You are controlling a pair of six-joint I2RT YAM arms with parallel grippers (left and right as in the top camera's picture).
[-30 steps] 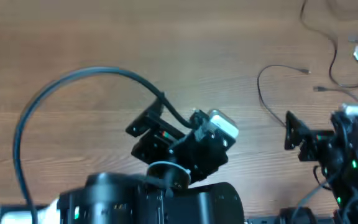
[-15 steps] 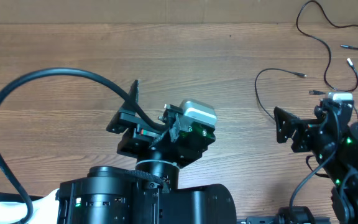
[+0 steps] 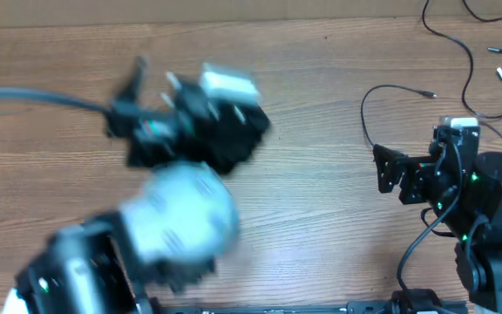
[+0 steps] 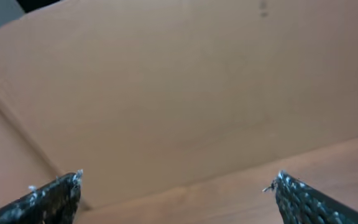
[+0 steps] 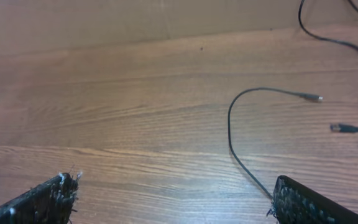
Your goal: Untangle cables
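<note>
Several thin black cables (image 3: 465, 54) lie loose on the wooden table at the far right; one loop (image 3: 364, 115) curves toward my right gripper (image 3: 380, 171). In the right wrist view that loop (image 5: 230, 121) ends in a silver-tipped plug (image 5: 314, 98), another plug (image 5: 344, 127) lies to its right, and the cord runs down beside the right fingertip (image 5: 288, 190). My right gripper (image 5: 174, 190) is open with only bare table between its fingers. My left gripper (image 3: 122, 96), blurred, is far from the cables. In the left wrist view it (image 4: 178, 183) is open and no cable shows.
A brown cardboard wall (image 4: 185, 87) stands along the table's far edge. A thick black hose (image 3: 33, 96) runs off the left arm to the left. The left arm's blurred body (image 3: 177, 218) covers the near left of the table.
My left arm has swung up and to the left and is motion-blurred. The right arm has edged slightly left. Both grippers stay open.
</note>
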